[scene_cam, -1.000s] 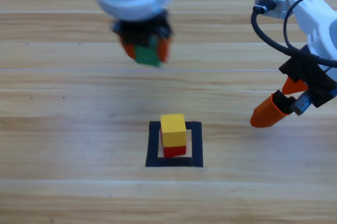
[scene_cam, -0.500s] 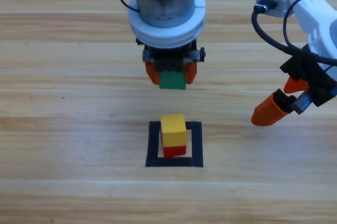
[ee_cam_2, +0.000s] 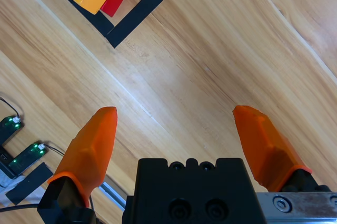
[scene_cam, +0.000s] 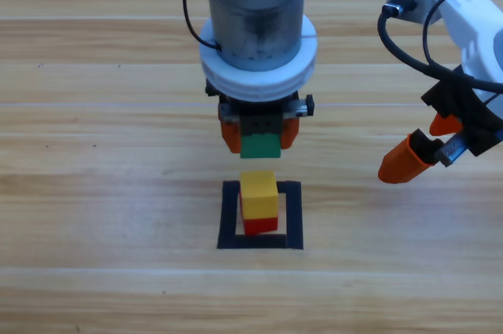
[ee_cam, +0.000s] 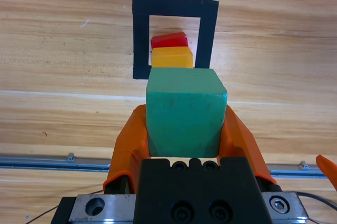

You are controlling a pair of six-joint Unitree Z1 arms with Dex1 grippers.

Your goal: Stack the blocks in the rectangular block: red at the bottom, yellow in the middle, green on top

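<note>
The green cube was held in the air between the two orange jaws of the left hand, which were clamped on its opposite sides. In the high view it hung just above the top edge of the black tape outline, close to the stack but not touching it. The left wrist view showed the same green cube filling the gap between the jaws, its top face level and its near face visible down to the lower edge, just clear of the hand's black body.

Inside the tape outline stood the yellow cube on top of the red cube. The two were slightly askew, with only a strip of red showing below the yellow in the high view. The stack sat toward the middle of the outline, with bare wood visible on its right and a narrower gap on its left. From the left wrist, the yellow cube and red cube appeared beyond the green one, both within the tape square.

The right hand hovered well to the right of the outline, over the wooden worktop. Its jaws were spread wide apart with nothing between them, as the right wrist view showed; the stack and a corner of the tape lay far off at that picture's upper left.
</note>
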